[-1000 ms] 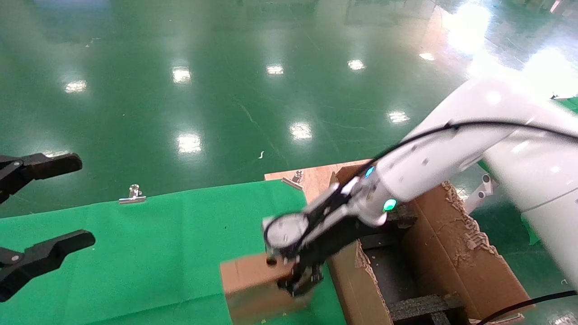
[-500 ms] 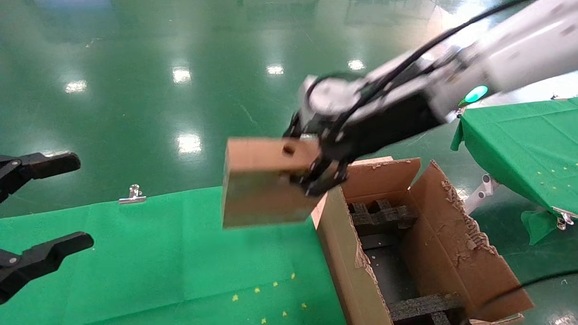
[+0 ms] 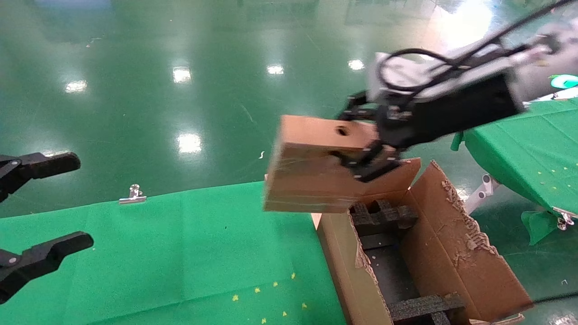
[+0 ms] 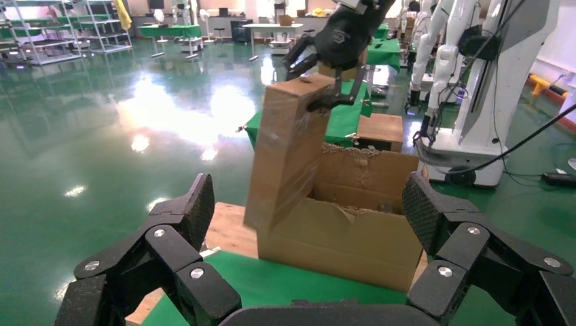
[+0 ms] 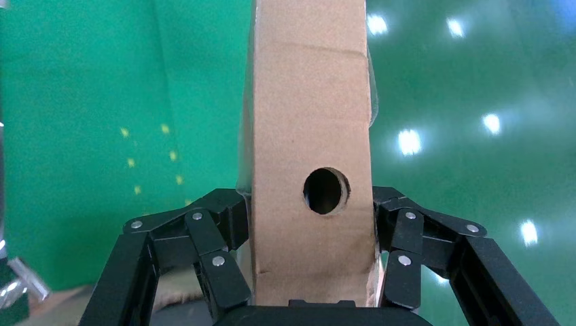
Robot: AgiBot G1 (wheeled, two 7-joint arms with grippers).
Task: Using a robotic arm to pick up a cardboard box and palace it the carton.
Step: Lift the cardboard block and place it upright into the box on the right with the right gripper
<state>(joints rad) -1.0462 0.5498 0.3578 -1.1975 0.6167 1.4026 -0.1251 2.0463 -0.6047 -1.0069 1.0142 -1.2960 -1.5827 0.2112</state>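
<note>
Right gripper [image 3: 363, 153] at the end of the robotic arm [image 3: 456, 101], pinching the cardboard box [image 3: 316, 167] by its narrow end, one black finger [image 5: 217, 251] pressed on each broad face; the box is held clear in the air, above the far-left corner of the carton [image 3: 456, 257] and partly overhanging the green cloth [image 3: 180, 257] beside the carton; a round hole [image 3: 342, 131] shows in the box's upper face, just beside the gripper; in the right wrist view the same hole [image 5: 326, 191] lies between the two fingers. The carton stands open to the right of the cloth, its torn flaps raised and black foam inserts [image 3: 384, 216] visible inside; the box does not touch the foam. In the left wrist view the box [image 4: 289, 153] hangs tilted over the carton's [image 4: 353, 238] front wall, gripped from above by the right gripper [image 4: 333, 64]. Left gripper [image 3: 49, 205] well apart from the carton, over the far left edge of the cloth, fingers spread wide with nothing between them. A metal clip [image 3: 132, 195] sits on the cloth's far edge; a second table with green cloth [image 3: 528, 149] lies beyond the carton to the right.
</note>
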